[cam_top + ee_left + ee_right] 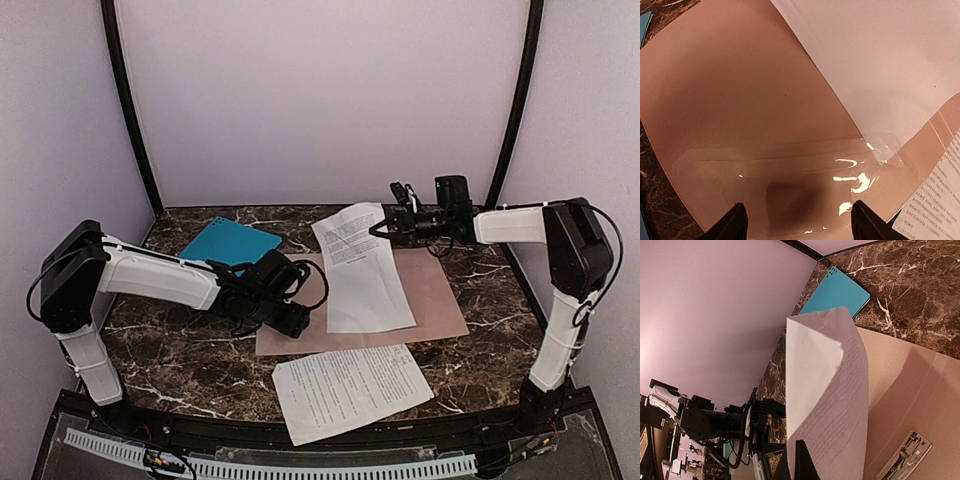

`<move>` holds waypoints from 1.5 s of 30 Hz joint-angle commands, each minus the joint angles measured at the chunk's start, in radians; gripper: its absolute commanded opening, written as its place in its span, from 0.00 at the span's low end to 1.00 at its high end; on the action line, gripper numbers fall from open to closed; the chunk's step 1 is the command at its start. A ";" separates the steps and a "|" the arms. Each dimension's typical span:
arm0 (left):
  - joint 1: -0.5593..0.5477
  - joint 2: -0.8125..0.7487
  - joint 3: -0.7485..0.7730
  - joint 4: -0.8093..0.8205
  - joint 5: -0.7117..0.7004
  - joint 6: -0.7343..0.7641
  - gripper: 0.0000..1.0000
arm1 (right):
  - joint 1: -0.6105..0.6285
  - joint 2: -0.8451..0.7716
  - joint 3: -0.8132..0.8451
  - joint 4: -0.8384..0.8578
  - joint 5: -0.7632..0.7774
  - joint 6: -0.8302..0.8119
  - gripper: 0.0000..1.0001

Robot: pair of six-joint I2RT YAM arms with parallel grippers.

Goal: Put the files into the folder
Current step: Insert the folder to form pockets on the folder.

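Observation:
The tan folder (435,295) lies open and flat mid-table. One printed sheet (362,265) lies across it, its far end lifted. My right gripper (378,230) is shut on that far edge; in the right wrist view the sheet (835,405) curls up from my gripper (797,460). The folder's metal clip (905,455) shows beside it. A second sheet (350,388) lies on the table in front of the folder. My left gripper (298,322) is open and empty, low over the folder's left part (740,100), with its fingertips (735,222) wide apart.
A teal folder (230,243) lies at the back left, also in the right wrist view (835,292). A clear plastic pocket (790,165) is on the tan folder's inside. Purple walls stand on three sides. The table's front edge (300,440) is black.

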 commanded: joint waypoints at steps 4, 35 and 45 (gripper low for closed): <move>-0.002 -0.045 0.006 -0.050 -0.044 0.005 0.71 | -0.008 0.058 0.012 -0.010 0.049 0.002 0.00; -0.003 -0.087 0.000 -0.088 -0.086 0.015 0.71 | -0.010 0.086 -0.089 -0.236 0.125 -0.385 0.12; -0.003 -0.127 -0.027 -0.098 -0.098 0.012 0.71 | 0.032 0.114 -0.081 -0.163 0.127 -0.312 0.00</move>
